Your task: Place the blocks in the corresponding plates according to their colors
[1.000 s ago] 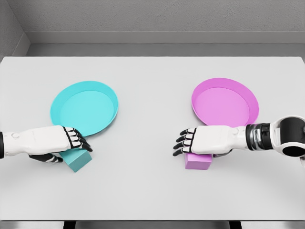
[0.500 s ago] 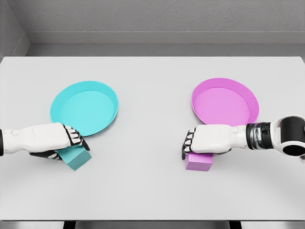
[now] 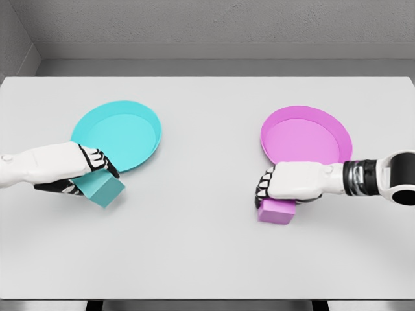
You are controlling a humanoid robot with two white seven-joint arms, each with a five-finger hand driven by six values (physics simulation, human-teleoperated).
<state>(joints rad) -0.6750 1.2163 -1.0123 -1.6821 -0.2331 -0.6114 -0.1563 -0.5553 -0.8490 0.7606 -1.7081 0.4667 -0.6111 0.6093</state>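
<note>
A cyan block (image 3: 100, 188) is held in my left hand (image 3: 91, 170), whose fingers curl over its top, just in front of the cyan plate (image 3: 120, 134). The plate's near-left rim looks tipped or nudged by the hand. On the right, my right hand (image 3: 280, 185) is shut on a pink block (image 3: 277, 211), of which only the lower part shows under the palm. This block sits just in front of the near rim of the pink plate (image 3: 307, 137). Both blocks appear slightly raised off the table.
The white table (image 3: 207, 253) spans the view, with a grey wall behind its far edge. The two plates lie well apart, left and right of the middle.
Both hands' fingers curled shut on their blocks. The left hand with the cyan block rose and moved towards the cyan plate, which shifted. The right hand moved slightly right with the pink block.
</note>
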